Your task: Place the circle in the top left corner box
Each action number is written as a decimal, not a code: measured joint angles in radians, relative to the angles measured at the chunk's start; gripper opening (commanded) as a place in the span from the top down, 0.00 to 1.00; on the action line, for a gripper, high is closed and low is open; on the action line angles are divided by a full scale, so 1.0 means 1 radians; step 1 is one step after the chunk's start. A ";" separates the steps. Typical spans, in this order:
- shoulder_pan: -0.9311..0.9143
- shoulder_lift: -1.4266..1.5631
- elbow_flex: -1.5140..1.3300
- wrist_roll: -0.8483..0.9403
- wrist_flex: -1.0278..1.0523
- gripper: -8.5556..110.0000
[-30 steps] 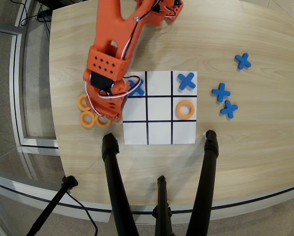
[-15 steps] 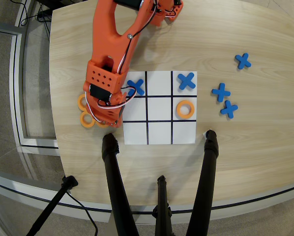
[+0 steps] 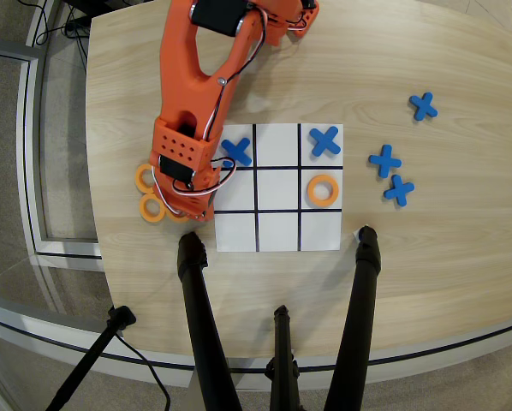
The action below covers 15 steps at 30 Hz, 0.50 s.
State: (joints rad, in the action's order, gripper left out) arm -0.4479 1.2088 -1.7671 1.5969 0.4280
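Three orange circles lie on the wood left of the white grid sheet (image 3: 278, 231): one circle (image 3: 145, 178), one circle (image 3: 152, 209), and a third (image 3: 178, 214) mostly hidden under the arm. A fourth circle (image 3: 323, 190) lies in the middle-right cell. My gripper (image 3: 191, 205) hangs over the hidden ring, its jaws covered by the orange wrist. Blue X pieces fill the upper-left cell (image 3: 236, 151) and the upper-right cell (image 3: 324, 140). The lower-left corner cell (image 3: 235, 232) and the lower-right corner cell (image 3: 320, 232) are plain white; which is the top left corner box I cannot tell.
Three loose blue X pieces (image 3: 384, 160) lie on the wood right of the sheet. Black tripod legs (image 3: 196, 300) stand on the table just below the sheet. The table's left edge (image 3: 92, 171) runs close beside the rings.
The wrist has slid down and a little left over the rings, uncovering more of the blue X in the upper-left cell. The rings have not moved.
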 measured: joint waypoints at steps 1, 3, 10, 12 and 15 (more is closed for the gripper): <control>0.000 -0.003 0.003 0.000 0.000 0.78; 0.000 -0.005 0.006 0.000 0.000 0.78; -0.003 -0.005 -0.008 -0.002 -0.003 0.79; -0.014 0.000 -0.015 0.002 0.026 0.79; -0.023 0.018 -0.037 0.000 0.064 0.79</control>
State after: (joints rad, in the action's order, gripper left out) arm -0.4709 1.2272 -1.8040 1.5969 0.4924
